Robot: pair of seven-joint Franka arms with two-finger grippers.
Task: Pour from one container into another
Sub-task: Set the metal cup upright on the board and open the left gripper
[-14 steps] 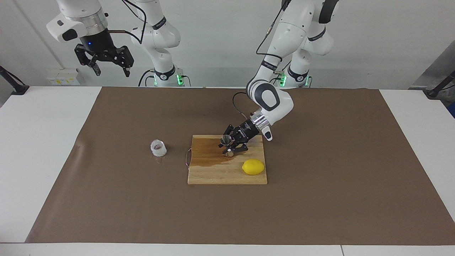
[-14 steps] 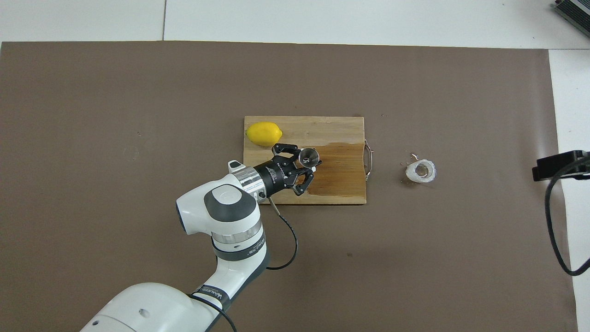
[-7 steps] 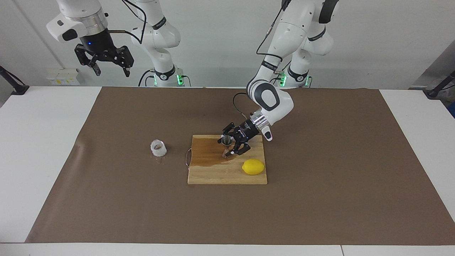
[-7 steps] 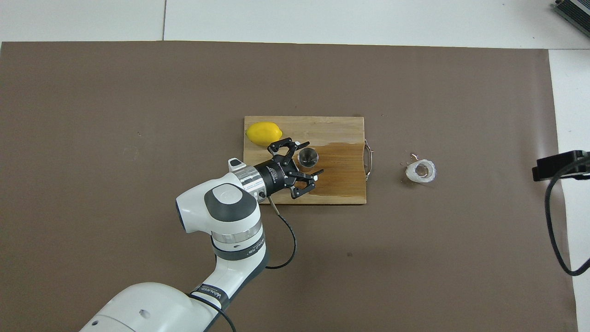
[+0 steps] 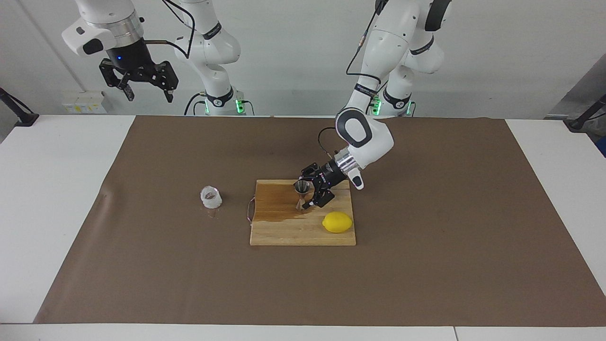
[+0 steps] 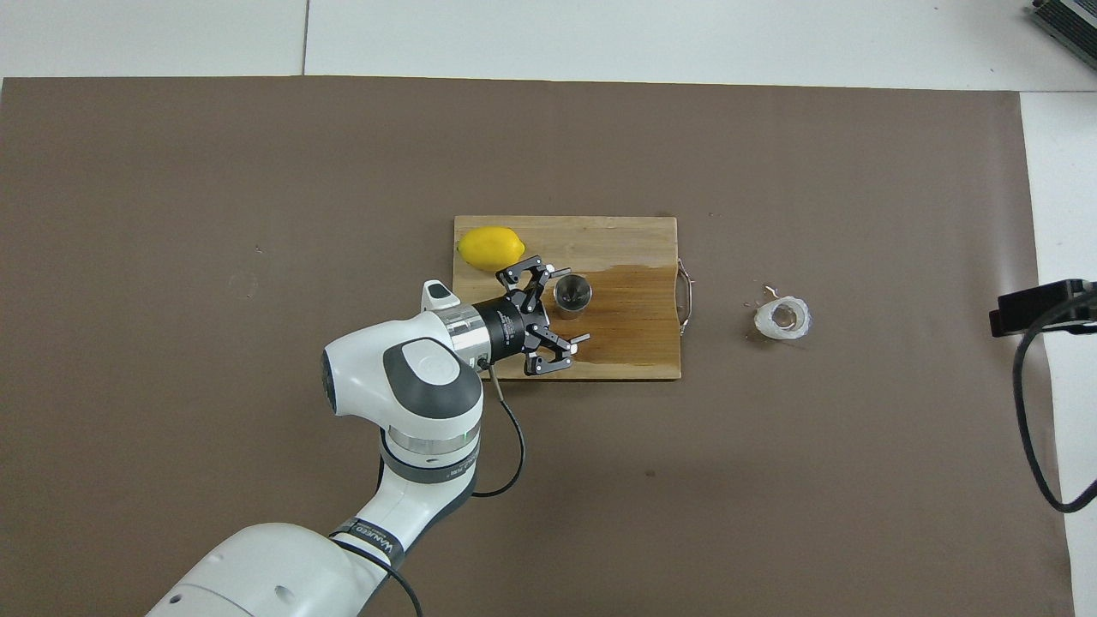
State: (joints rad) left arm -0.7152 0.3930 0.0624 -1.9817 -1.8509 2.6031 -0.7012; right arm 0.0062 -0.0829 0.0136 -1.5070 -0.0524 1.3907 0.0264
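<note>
Steel jigger [image 5: 301, 192] is seen upright on the wet cutting board [image 5: 284, 232]. Left pincer [image 5: 313, 189] is spread wide just beside it, gripping nothing. Glass cup [image 5: 211, 197] is set on the desk [image 5: 426, 265] toward the right arm's end. Right pincer [image 5: 138, 84] is held raised, fingers apart, waiting.

Jigger [image 5: 301, 192]: standing on the board [image 5: 284, 232], lemon [image 5: 337, 222] sitting beside.
Glass cup [image 5: 211, 197]: sitting off the board, toward the right arm's end.
</note>
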